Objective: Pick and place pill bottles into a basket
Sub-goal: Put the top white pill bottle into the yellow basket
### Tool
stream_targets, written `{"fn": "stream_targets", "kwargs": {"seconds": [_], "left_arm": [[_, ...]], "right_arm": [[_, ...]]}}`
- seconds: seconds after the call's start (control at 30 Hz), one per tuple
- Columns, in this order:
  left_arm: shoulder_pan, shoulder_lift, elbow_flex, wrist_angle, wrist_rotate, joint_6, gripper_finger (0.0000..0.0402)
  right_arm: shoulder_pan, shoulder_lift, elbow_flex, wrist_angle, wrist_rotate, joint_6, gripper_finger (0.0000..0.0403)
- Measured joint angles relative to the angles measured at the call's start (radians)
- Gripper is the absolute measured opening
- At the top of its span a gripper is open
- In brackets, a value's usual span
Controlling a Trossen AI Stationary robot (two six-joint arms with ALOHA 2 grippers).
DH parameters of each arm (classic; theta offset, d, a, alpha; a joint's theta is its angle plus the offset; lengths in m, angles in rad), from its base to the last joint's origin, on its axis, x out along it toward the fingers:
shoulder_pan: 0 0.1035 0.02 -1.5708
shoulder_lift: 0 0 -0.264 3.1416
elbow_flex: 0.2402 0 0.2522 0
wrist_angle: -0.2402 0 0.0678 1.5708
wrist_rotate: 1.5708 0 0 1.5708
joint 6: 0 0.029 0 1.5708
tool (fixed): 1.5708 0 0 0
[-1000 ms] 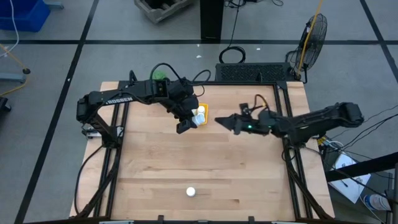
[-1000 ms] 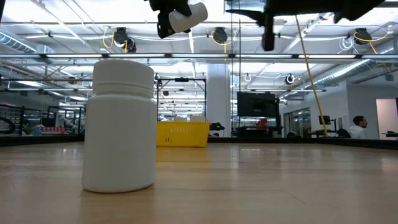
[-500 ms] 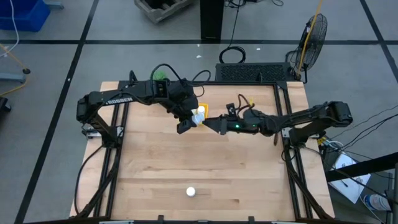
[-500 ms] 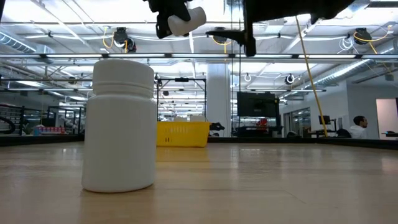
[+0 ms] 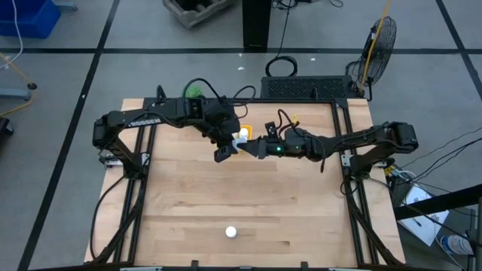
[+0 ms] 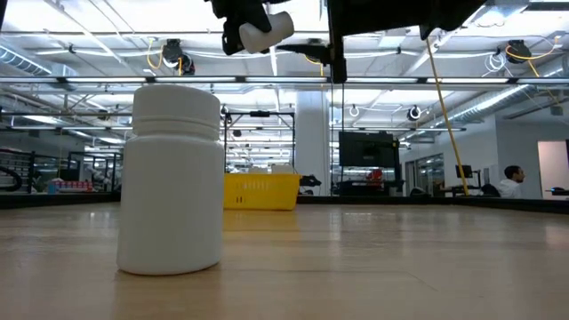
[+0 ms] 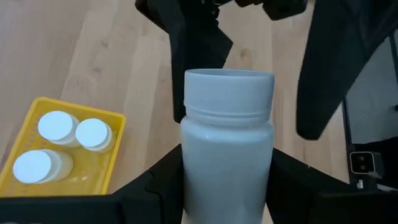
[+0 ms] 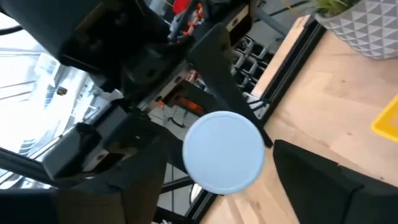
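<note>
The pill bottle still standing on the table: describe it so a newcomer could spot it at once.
Start at the wooden table in the high view and go to its near edge, far from both arms. The lone pill bottle stands there upright on bare wood. Unlike the bottle held by the left gripper or those in the yellow basket, nothing touches it.

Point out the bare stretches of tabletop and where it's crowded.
Bare: the wide wooden table between the arms and the lone pill bottle near the front edge. Crowded: the far middle, where the left gripper holds a bottle beside the basket, and the open right gripper closes in.
</note>
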Motion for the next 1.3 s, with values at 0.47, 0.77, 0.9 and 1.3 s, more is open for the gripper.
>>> {"fn": "stream_targets", "kwargs": {"seconds": [0.47,0.77,0.9,1.3], "left_arm": [[-0.001,-0.001,0.0,0.002,-0.065,-0.003,0.0198],[-0.002,0.0,0.001,-0.072,-0.209,-0.031,0.0228],[-0.003,0.0,0.001,-0.1,-0.237,-0.02,0.0259],[-0.016,-0.025,-0.005,-0.218,-0.376,-0.015,0.0349]], "right_arm": [[-0.011,-0.002,-0.002,-0.005,0.004,-0.038,0.0141],[-0.038,-0.001,-0.001,-0.039,0.005,-0.042,0.0141],[-0.046,-0.001,-0.001,-0.044,0.0,-0.042,0.0141],[-0.068,-0.003,-0.001,-0.122,-0.04,-0.052,0.0141]]}}
